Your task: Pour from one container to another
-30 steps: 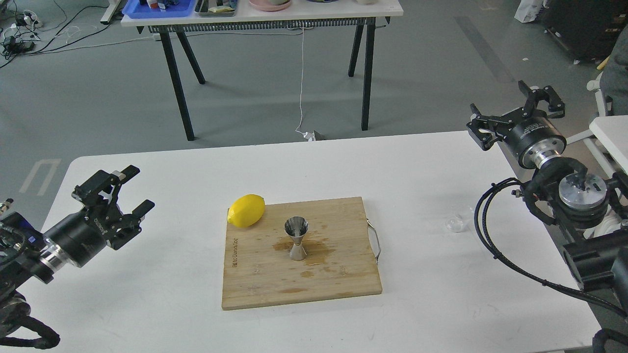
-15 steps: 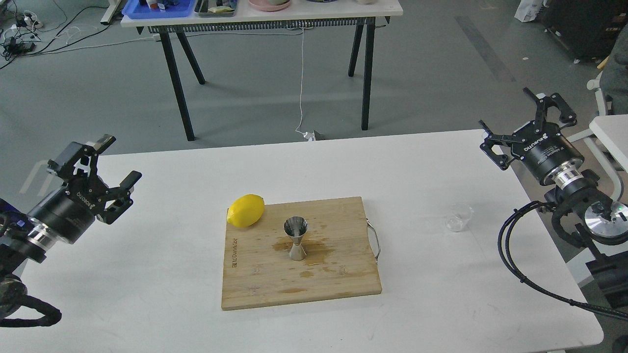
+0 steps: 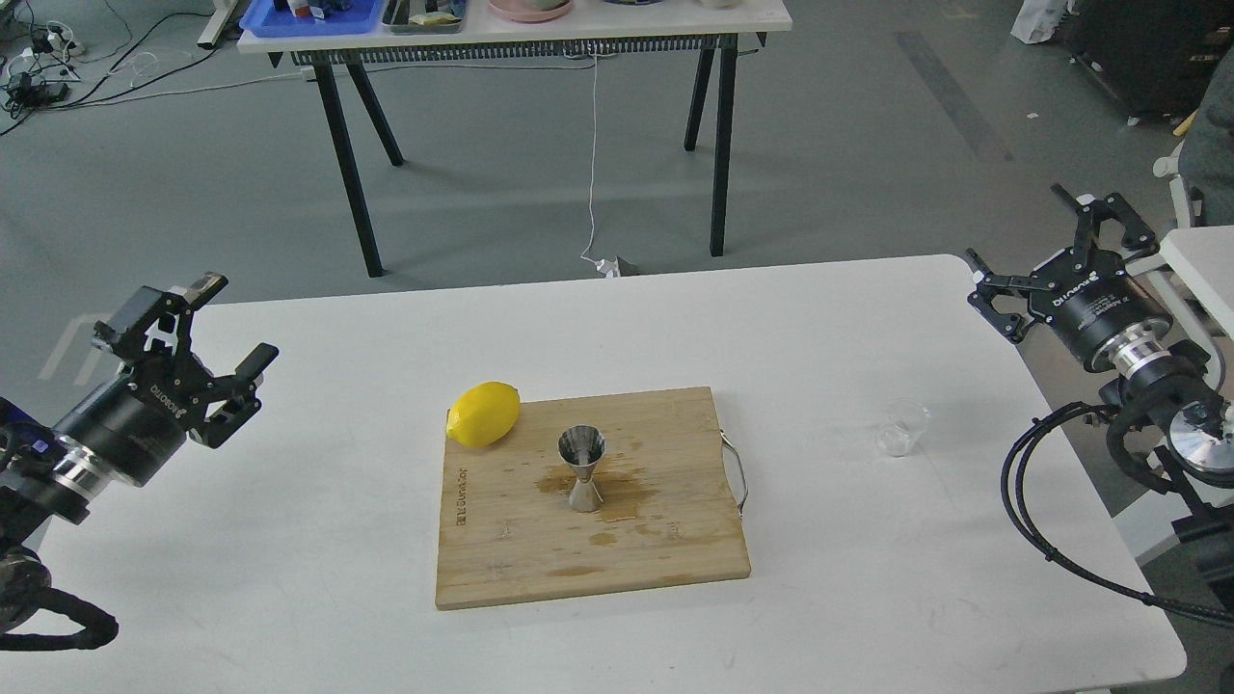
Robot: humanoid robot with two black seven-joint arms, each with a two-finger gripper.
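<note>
Right of the board (image 3: 588,496), the right gripper (image 3: 1051,246) is drawn further away, spread and empty; the left gripper (image 3: 198,333) likewise; the cup's (image 3: 902,426) contents are unclear.

The white table (image 3: 289,578) carries a wooden cutting board (image 3: 521,559) at its centre; right of the board stands a small clear glass cup (image 3: 903,427).
</note>
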